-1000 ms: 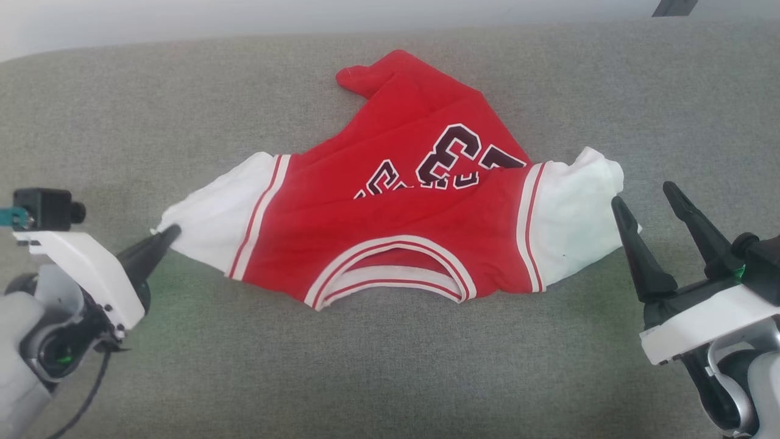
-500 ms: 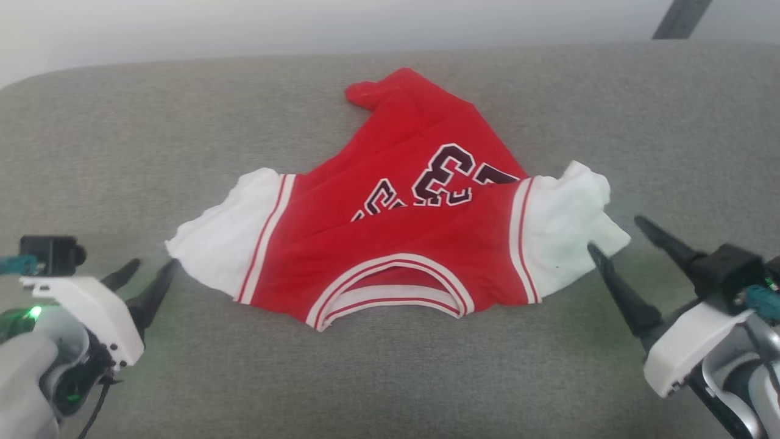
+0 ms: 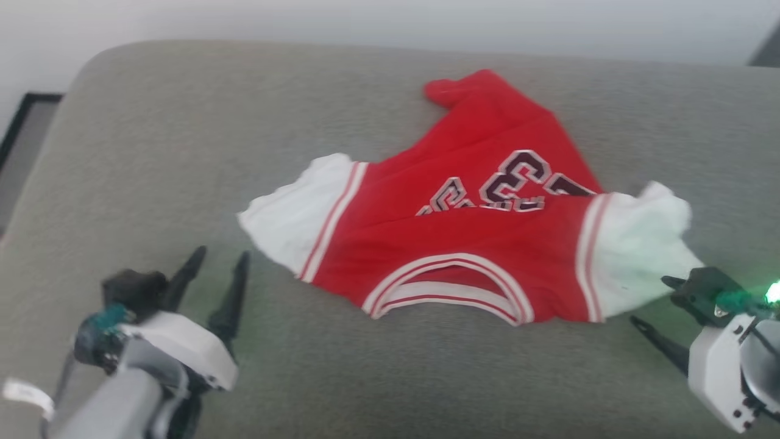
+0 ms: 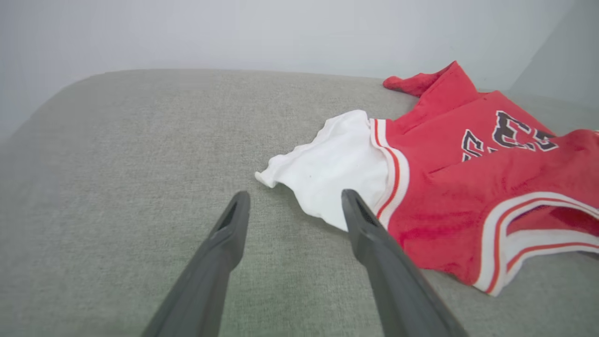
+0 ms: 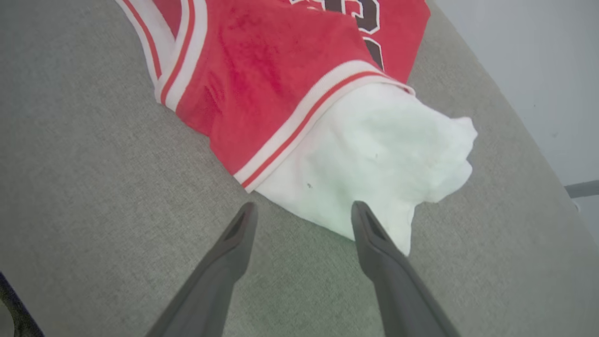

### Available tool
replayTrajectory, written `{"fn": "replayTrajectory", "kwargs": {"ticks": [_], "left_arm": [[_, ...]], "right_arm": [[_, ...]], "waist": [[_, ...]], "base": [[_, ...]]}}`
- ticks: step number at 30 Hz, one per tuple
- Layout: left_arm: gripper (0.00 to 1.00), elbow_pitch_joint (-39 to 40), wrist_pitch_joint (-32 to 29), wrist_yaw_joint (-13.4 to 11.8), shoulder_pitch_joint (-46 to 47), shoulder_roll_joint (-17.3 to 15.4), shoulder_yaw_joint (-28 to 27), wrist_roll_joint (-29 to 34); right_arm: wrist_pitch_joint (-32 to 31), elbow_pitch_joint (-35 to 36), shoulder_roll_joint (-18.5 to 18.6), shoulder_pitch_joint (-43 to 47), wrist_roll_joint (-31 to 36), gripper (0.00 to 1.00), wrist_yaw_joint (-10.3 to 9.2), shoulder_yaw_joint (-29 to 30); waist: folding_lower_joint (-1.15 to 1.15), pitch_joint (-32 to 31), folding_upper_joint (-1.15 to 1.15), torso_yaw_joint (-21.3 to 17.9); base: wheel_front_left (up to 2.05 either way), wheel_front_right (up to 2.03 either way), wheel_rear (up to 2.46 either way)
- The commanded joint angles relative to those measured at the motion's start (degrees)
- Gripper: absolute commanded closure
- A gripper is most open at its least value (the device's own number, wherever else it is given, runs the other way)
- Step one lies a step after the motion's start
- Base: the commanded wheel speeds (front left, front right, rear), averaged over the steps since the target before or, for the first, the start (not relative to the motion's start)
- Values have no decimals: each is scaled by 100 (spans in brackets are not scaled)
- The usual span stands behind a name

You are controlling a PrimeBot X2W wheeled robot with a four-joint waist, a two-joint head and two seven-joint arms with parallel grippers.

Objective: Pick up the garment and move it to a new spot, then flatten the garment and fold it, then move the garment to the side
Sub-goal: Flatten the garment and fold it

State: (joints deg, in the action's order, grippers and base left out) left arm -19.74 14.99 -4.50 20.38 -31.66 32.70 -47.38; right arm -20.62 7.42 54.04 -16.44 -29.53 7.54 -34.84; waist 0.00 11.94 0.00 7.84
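Note:
The garment (image 3: 469, 244), a red jersey with white sleeves and black white-outlined lettering, lies crumpled on the grey cushion (image 3: 152, 158), collar toward me and its far part bunched and folded over. My left gripper (image 3: 222, 255) is open just short of the left white sleeve (image 3: 292, 219), touching nothing. In the left wrist view the left gripper (image 4: 295, 194) points at that sleeve (image 4: 337, 164), with the garment (image 4: 468, 196) to its right. My right gripper (image 3: 649, 300) is open beside the right white sleeve (image 3: 640, 250). The right gripper (image 5: 304, 205) stands wide at the edge of that sleeve (image 5: 383, 150).
The cushion's rounded left edge (image 3: 73, 91) drops off to a dark-framed patch of floor (image 3: 24, 116). A pale wall (image 3: 365, 18) runs behind the cushion. Bare grey fabric lies left of and in front of the garment.
My left gripper opened, let go of the left sleeve and drew back. The right gripper lowered beside the right sleeve. The head camera turned, so the garment shows further right.

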Motion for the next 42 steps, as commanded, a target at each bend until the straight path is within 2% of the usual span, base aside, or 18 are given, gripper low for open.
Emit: {"fn": "replayTrajectory", "kwargs": {"ticks": [1, 3, 7, 13, 16, 20, 21, 22, 23, 24, 27, 29, 32, 35, 39, 42], "left_arm": [[0, 78, 25, -38, -133, 72, -88, 155], [0, 457, 25, -132, -494, 399, -528, 746], [0, 936, 26, -69, -1035, 987, -1194, 1626], [0, 1168, 27, 327, -1456, 1633, -1977, 2314], [0, 1194, 27, 537, -1531, 1841, -2305, 2549], [0, 1215, 27, 792, -1512, 2027, -2688, 2739], [0, 1208, 27, 847, -1493, 2062, -2767, 2774], [0, 1224, 27, 903, -1458, 2065, -2839, 2834], [0, 1226, 27, 952, -1426, 2072, -2902, 2855], [0, 1219, 27, 1004, -1400, 2069, -2942, 2864], [0, 1182, 27, 1136, -1259, 1893, -2903, 2917], [0, 1160, 27, 1178, -1063, 1630, -2772, 2915], [0, 1094, -140, 1196, -589, 1079, -2075, 2764], [0, 1055, -899, 1196, 58, 426, -1136, 2088], [0, 972, -2315, 1197, 1003, -270, 96, 968], [0, 849, -3321, 1198, 1537, -534, 776, -4]], "right_arm": [[-41, 10, 46, -88, -43, 0, -10, -44], [-175, -66, 229, -277, -295, 0, -10, -281], [-435, -251, 535, -623, -642, 0, -10, -786], [-739, -531, 847, -1066, -818, 0, -10, -1534], [-812, -671, 1034, -1253, -635, 0, -11, -1934], [-731, -934, 1013, -1420, -554, 0, -19, -2295], [-703, -990, 960, -1460, -565, 13, -27, -2355], [-681, -1013, 921, -1519, -513, 51, -29, -2446], [-636, -1041, 889, -1586, -442, 70, -28, -2512], [-591, -1081, 833, -1641, -448, 100, -32, -2570], [-535, -1248, 748, -1830, -342, 100, -33, -2694], [-481, -1343, 695, -1903, -364, 100, -32, -2735], [-347, -1490, 617, -1889, -441, 100, -32, -2727], [-230, -1547, 579, -1823, -488, 100, -30, -2705], [-179, -1544, 488, -1874, -432, 100, -24, -2663], [-212, -1515, 417, -1933, -395, 100, -24, -2641]], "waist": [[0, 82, 0, 193], [0, 119, 0, 343], [0, 201, 0, 634], [0, 334, 0, 945], [0, 398, 0, 1035], [0, 478, 0, 1035], [0, 494, 0, 1020], [0, 512, 0, 1002], [0, 530, 0, 978], [0, 544, 0, 945], [0, 568, 0, 860], [0, 566, 0, 813], [0, 478, 0, 823], [0, 432, 0, 828], [0, 487, 0, 766], [0, 553, 0, 712]], "base": [[0, 0, 0], [0, 0, 0], [0, 0, 0], [0, 0, 0], [0, 0, 0], [0, 0, 0], [0, 0, 0], [0, 0, 0], [0, 0, 0], [0, 0, 0], [0, 0, 0], [0, 0, 0], [0, 0, 0], [0, 0, 0], [0, 0, 0], [0, 0, 0]]}}
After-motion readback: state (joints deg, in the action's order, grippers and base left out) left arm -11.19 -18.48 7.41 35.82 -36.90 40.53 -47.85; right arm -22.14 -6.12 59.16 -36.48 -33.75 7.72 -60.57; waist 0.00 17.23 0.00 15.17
